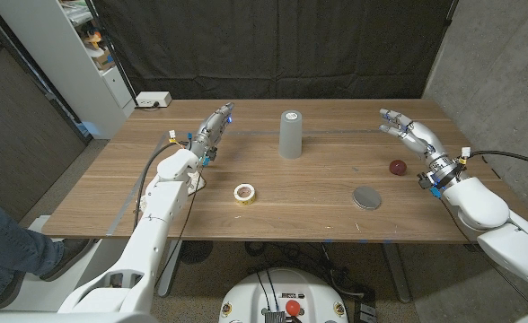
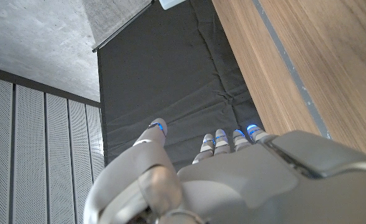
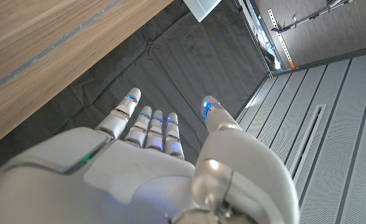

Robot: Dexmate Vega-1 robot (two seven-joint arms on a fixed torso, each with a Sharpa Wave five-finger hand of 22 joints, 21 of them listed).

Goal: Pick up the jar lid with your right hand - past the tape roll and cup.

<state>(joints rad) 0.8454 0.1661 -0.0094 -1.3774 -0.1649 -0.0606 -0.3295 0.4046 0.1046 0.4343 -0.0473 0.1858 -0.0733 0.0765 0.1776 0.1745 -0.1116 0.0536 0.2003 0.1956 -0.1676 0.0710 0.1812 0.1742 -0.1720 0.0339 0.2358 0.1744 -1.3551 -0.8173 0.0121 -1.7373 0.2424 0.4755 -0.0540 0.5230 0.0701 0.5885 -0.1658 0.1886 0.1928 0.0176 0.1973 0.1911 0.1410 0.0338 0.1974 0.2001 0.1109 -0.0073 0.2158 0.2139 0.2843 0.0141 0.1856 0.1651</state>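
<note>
Grey and flat, the round jar lid lies on the wooden table toward its near right corner, clear of my right hand, which hangs above the right edge with fingers spread straight and holding nothing. Past the lid sit a small dark red ball, a yellow tape roll near the front edge, and a tall grey cup upside down at mid-table. My left hand hovers near the left edge, fingers extended, empty.
</note>
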